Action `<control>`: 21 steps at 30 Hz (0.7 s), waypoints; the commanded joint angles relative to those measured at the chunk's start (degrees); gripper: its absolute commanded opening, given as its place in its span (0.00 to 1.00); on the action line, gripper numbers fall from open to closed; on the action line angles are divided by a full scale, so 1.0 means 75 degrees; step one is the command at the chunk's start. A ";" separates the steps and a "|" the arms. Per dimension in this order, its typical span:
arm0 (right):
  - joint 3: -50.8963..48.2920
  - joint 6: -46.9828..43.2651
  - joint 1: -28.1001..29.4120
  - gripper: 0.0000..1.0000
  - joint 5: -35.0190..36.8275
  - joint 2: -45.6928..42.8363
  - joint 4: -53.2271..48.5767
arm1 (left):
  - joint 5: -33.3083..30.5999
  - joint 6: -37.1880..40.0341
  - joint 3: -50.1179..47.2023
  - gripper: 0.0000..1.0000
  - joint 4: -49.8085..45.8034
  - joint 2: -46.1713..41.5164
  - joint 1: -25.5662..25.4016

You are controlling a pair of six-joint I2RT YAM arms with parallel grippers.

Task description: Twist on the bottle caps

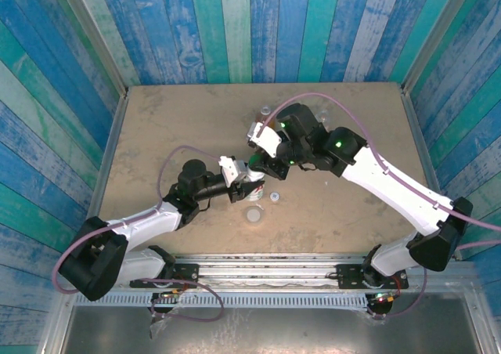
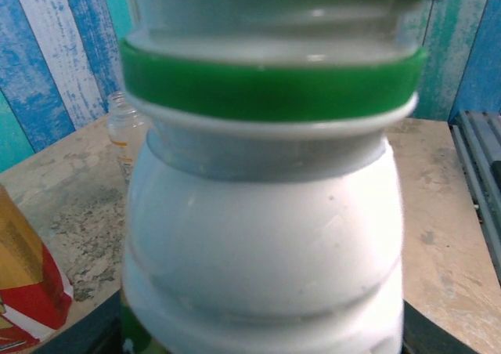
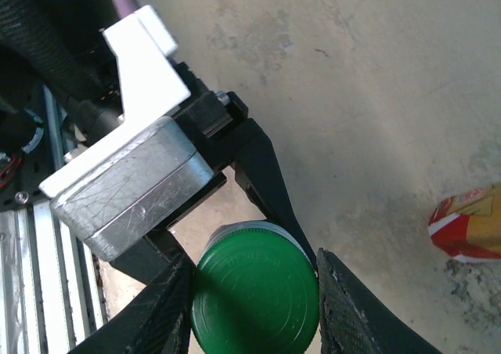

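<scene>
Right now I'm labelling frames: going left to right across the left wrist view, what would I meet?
Amber bottle → short clear bottle → white bottle → grey rail.

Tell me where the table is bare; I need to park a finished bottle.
Bare: the far-left stretch of the tan table, between the left wall and the left arm, and the far-right corner beyond the right arm. Crowded: the middle, where the white plastic bottle, pale grey round cap, tiny white cap and amber drink bottle cluster.

Left claw [image 1: 246, 183], right claw [image 3: 254, 307] clamped (adjacent).
</scene>
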 commanded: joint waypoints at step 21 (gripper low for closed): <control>0.0304 0.4980 0.0819 0.39 0.2333 0.0894 -0.1714 | -0.1010 -0.0204 0.1039 0.54 0.0779 0.0622 0.0027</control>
